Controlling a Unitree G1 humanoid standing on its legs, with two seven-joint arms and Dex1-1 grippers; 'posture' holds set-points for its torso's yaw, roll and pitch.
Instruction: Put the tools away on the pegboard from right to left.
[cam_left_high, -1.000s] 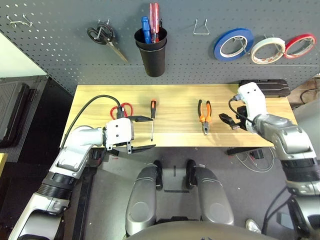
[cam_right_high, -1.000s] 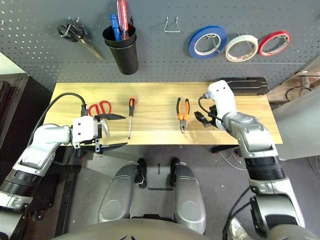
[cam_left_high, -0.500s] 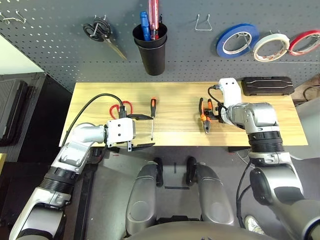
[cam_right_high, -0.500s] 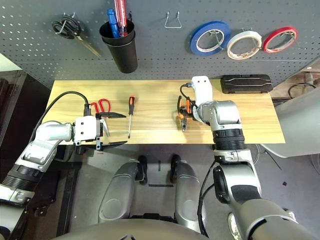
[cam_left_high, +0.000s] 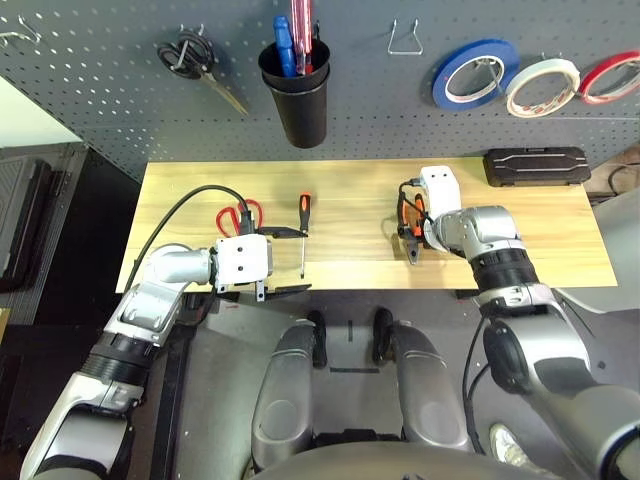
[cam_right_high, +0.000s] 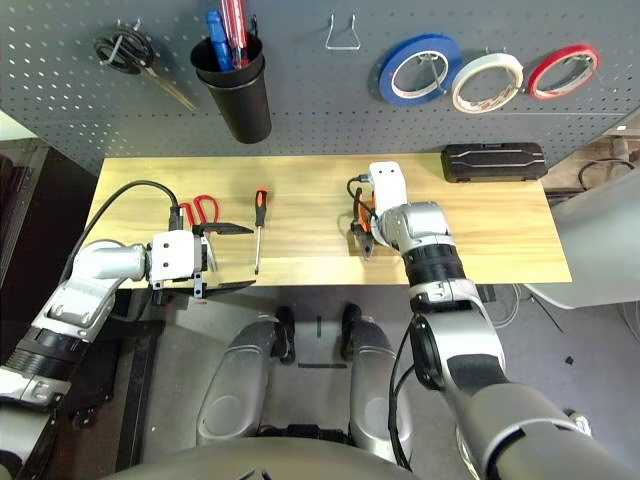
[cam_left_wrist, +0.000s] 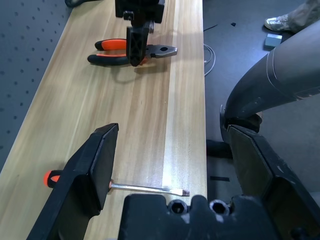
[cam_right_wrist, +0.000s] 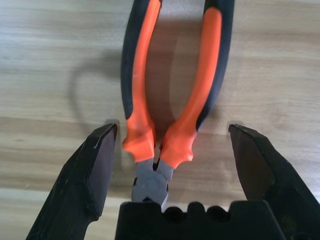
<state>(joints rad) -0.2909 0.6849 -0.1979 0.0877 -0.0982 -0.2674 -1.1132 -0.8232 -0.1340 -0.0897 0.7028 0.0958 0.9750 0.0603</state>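
While the right gripper (cam_right_wrist: 173, 125) is hovering over the wooden table (cam_right_high: 310, 250), its two black fingers are standing wide apart and holding nothing, with the orange-and-black-handled pliers (cam_right_wrist: 182, 130) lying on the tabletop between them. The pliers' handles are pointing toward the pegboard (cam_left_high: 370, 110), and their metal nose is facing the robot.

To the left, the left gripper (cam_left_wrist: 174, 126) is likewise spreading its fingers, grasping nothing, near the table's front edge. The slim screwdriver (cam_left_high: 305, 212) is lying on the wood just beyond its fingertips, its orange-and-black handle pointing toward the panel, and the red-handled scissors (cam_right_high: 206, 209) are resting partly hidden behind the gripper.

Up on the dark grey panel, the white tape roll (cam_right_high: 461, 85) is hanging between the blue tape roll (cam_right_high: 388, 80) and the red tape roll (cam_right_high: 536, 82). A bare wire hook (cam_left_high: 405, 50) is jutting out between the blue roll and a black cup (cam_left_high: 300, 110) holding blue and red items, and black-handled scissors (cam_right_high: 123, 48) are hanging to the cup's left. A black case (cam_right_high: 493, 162) is sitting at the table's back right.
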